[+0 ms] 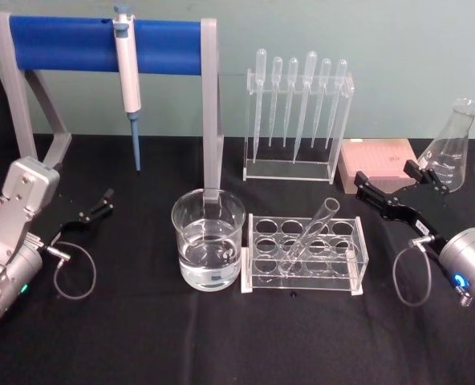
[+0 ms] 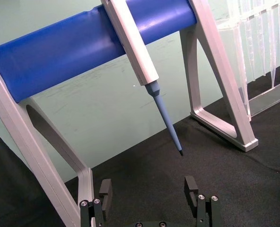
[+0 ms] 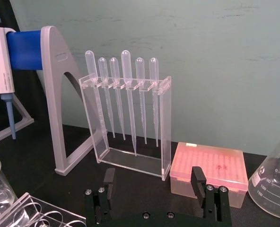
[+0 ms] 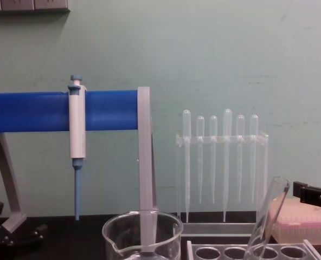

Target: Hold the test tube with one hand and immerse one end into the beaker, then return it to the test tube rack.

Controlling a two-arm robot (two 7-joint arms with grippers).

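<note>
left pincer [image 1: 99, 207] gaping wide, idling | right pincer [image 1: 388, 183] gaping wide, empty | test tube [image 1: 311, 231] leaning in rack [image 1: 303, 255] beside it | beaker [image 1: 209, 239] beyond

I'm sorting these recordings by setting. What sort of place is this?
Most likely a lab bench set up for chemistry work: a beaker of clear liquid beside a test tube leaning in a clear rack, droppers in a stand, and a pipette hanging on a blue bar.
</note>
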